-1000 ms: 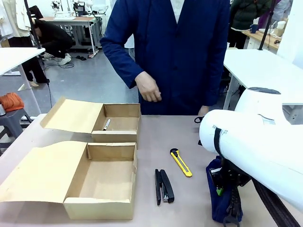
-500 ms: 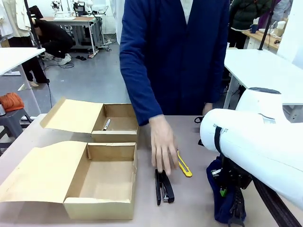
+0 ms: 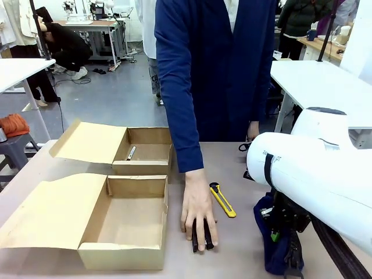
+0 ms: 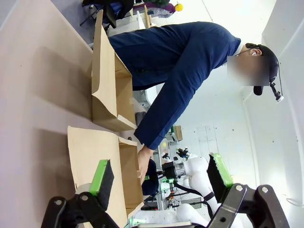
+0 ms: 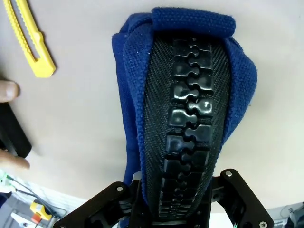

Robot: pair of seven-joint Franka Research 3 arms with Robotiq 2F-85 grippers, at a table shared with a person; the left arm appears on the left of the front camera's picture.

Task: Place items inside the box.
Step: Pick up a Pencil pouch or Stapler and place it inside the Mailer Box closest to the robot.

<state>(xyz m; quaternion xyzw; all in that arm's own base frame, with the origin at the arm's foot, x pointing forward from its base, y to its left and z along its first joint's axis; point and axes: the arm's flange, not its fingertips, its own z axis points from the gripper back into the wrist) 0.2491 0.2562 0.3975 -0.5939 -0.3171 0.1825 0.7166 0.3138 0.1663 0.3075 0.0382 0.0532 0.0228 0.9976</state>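
between box (image 3: 119, 256) and knife (image 3: 222, 200), hand (image 3: 199, 209) covers stapler (image 3: 196, 243).

The marker pen (image 3: 131, 153) lies in the rear box (image 3: 141, 168), left, behind the near box (image 3: 119, 256). At centre a hand (image 3: 199, 209) covers the stapler (image 3: 204, 239); the utility knife (image 3: 222, 200) lies right of it, the zip pouch (image 3: 278, 256) lower right.

Jaws clamp the navy pouch (image 5: 190, 95), yellow utility knife (image 5: 31, 45) nearby.

The white right robot arm (image 3: 314, 174) is seen angled down from the right, its black two-finger gripper (image 3: 276, 233) clamped tight on a navy fabric zip pouch (image 5: 137, 95). The left black gripper with green pads (image 4: 161, 178) is held with its jaws spread wide, nothing between them. The person's hand (image 3: 199, 212) is laid palm-down, arm stretched out.
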